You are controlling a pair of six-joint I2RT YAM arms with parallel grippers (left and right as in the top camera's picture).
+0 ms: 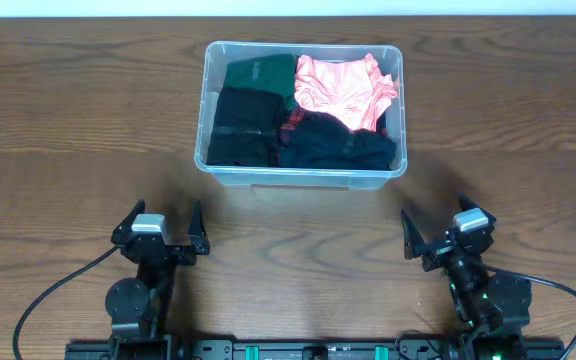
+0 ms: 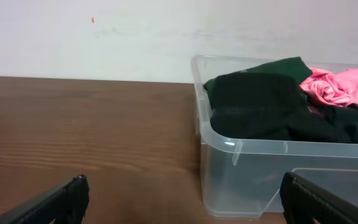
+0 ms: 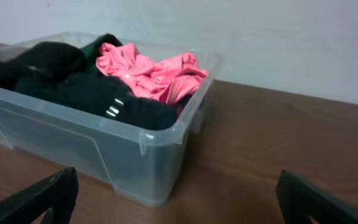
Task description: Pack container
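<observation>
The clear plastic container [image 1: 303,177] stands at the back middle of the wooden table. It holds a pink garment [image 1: 343,88], a dark green garment [image 1: 261,73] and black clothes [image 1: 243,125]. The container also shows in the left wrist view [image 2: 241,180] and in the right wrist view [image 3: 135,168]. My left gripper [image 1: 161,228] is open and empty at the front left, well short of the container. My right gripper [image 1: 438,230] is open and empty at the front right. Any label on the container's floor is hidden by the clothes.
A pale wall [image 2: 104,37] runs behind the table's far edge. Black cables [image 1: 58,290] trail from both grippers toward the front edge.
</observation>
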